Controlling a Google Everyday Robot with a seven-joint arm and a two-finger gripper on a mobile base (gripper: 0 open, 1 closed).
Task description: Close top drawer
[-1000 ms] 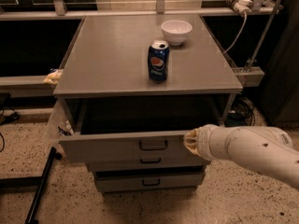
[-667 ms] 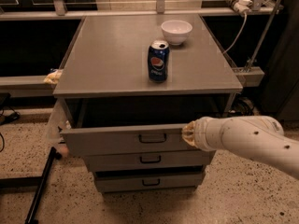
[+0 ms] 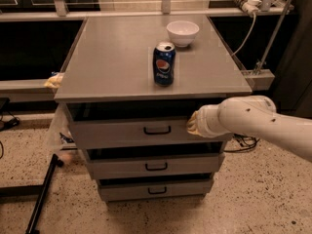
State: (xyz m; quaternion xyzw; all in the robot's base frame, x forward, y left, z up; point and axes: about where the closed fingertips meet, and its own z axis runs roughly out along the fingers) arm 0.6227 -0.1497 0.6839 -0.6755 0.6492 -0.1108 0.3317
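Now the pincer touches the top drawer right of its handle; it is shut.

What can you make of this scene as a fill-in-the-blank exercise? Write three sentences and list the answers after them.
1. The gripper is at the front of the top drawer, on the picture's ____ side of its handle.
2. On the cabinet top, the can stands ____.
3. The bowl behind the can is ____ in colour.
Missing words: right; upright; white.
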